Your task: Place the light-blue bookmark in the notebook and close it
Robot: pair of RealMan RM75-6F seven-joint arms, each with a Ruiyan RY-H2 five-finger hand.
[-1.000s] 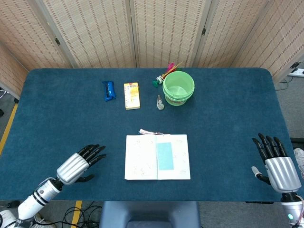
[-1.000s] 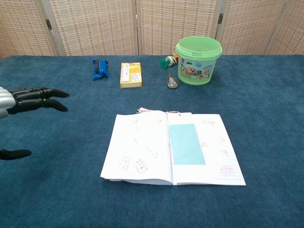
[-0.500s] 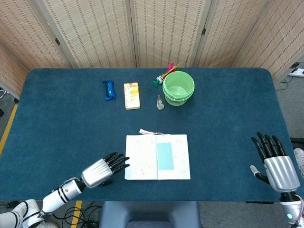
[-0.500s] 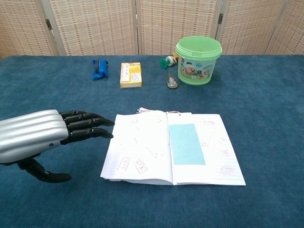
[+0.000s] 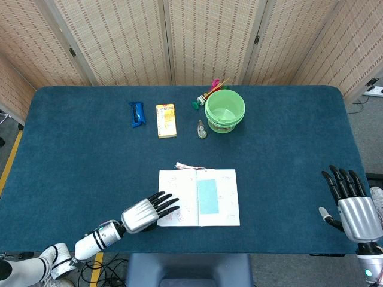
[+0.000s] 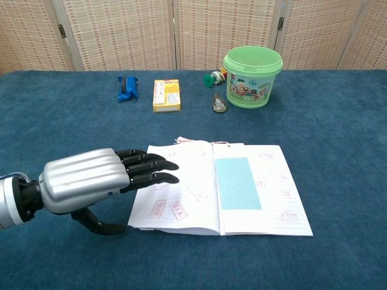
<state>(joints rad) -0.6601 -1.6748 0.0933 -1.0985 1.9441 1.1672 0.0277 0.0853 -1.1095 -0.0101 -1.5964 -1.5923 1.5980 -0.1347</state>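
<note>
You are holding your left hand [image 6: 91, 181], fingers apart, over the open notebook's [image 6: 181, 199] left page; bookmark [image 6: 236, 183] lying on the right page; right hand [image 5: 353, 209] spread, idle.

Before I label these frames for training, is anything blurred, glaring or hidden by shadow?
Head view: even, soft light, no glare, and the notebook and bookmark look crisp. Chest view: sharp too; the left robot hand looms large at the near edge, with only a faint shadow beneath it, and the green bucket shows mild sheen.
</note>
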